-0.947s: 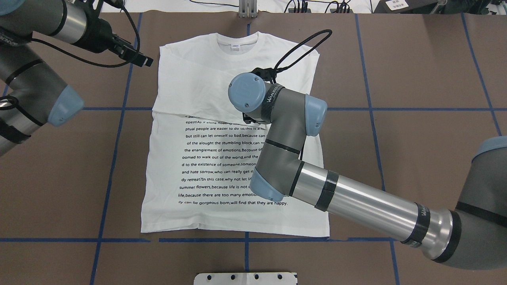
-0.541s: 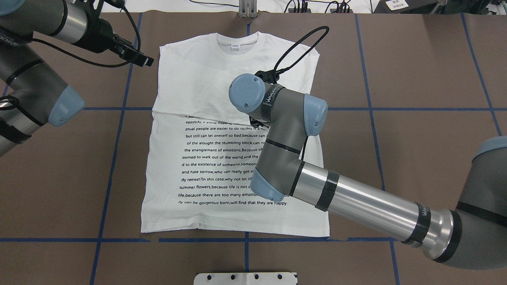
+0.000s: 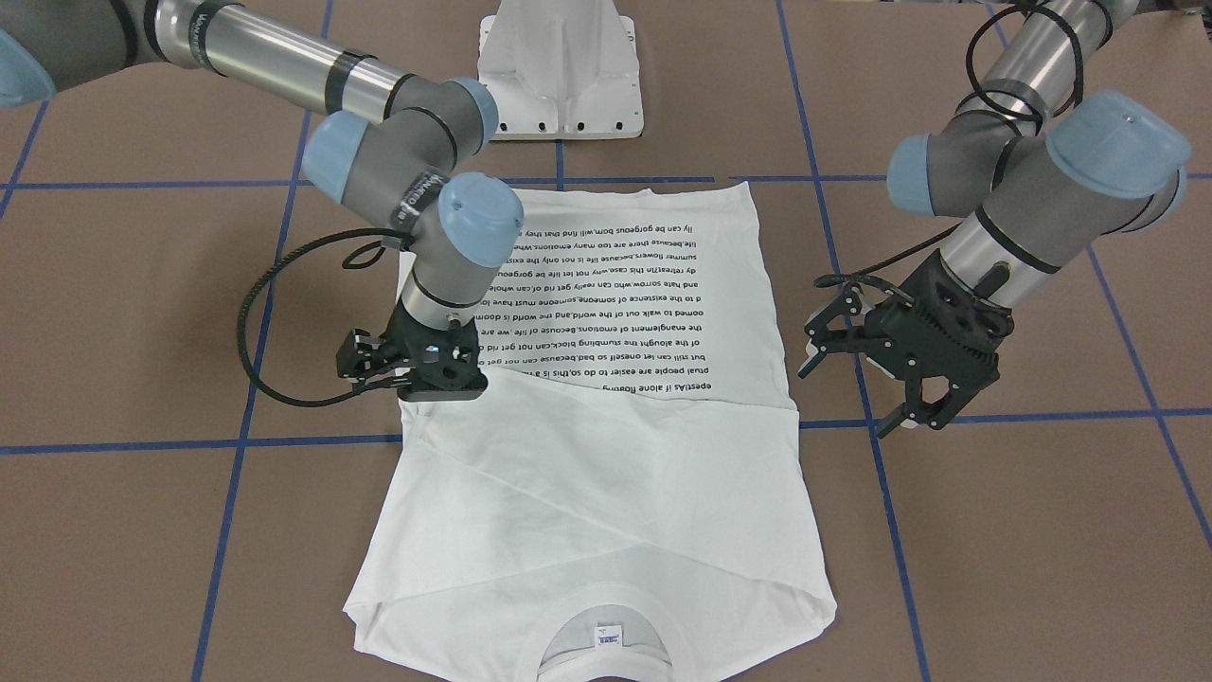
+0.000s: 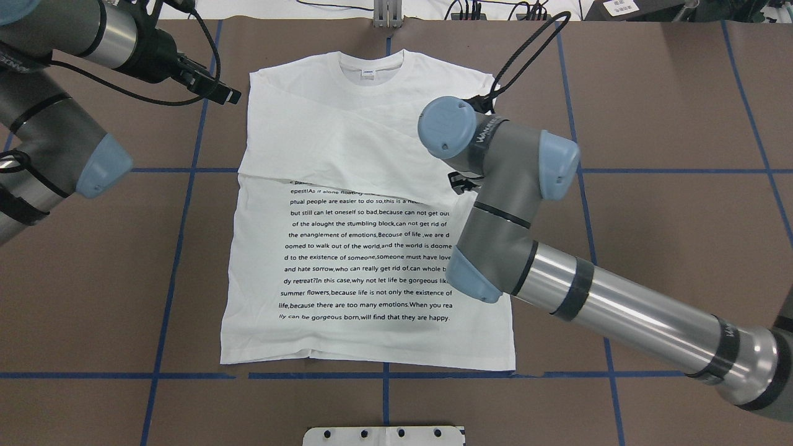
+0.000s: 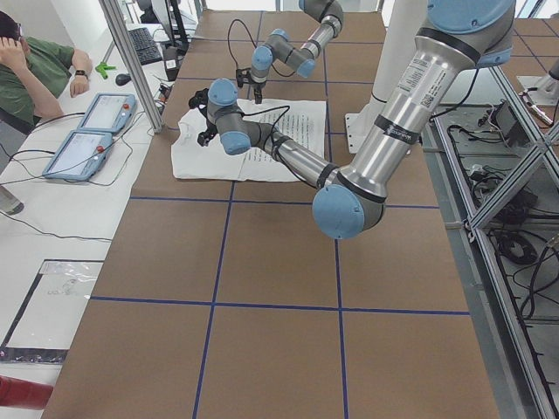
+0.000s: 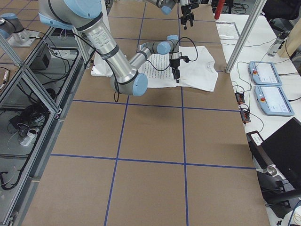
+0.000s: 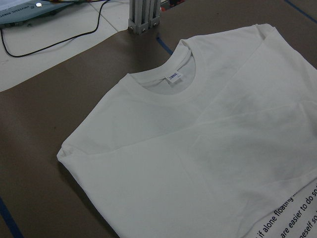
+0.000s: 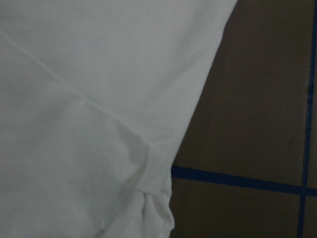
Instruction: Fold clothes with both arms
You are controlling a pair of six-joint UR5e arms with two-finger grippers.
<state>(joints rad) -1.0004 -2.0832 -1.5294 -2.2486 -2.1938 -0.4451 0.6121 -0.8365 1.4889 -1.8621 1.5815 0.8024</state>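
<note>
One white shirt (image 4: 347,148) lies flat on the brown table (image 4: 669,93), collar away from the robot, sleeves folded across the chest. The right arm (image 4: 595,303) hides its own hand from overhead. The right hand (image 3: 431,379) is down at the shirt's right edge; its fingers are apart. The left hand (image 3: 847,398) hovers beside the shirt's left edge, fingers apart, holding nothing. One white pedestal base (image 3: 561,71), two control tablets (image 5: 92,131) and one person (image 5: 35,74) are nearby. Half a second ago the right arm was over mid-shirt; more text shows now.
</note>
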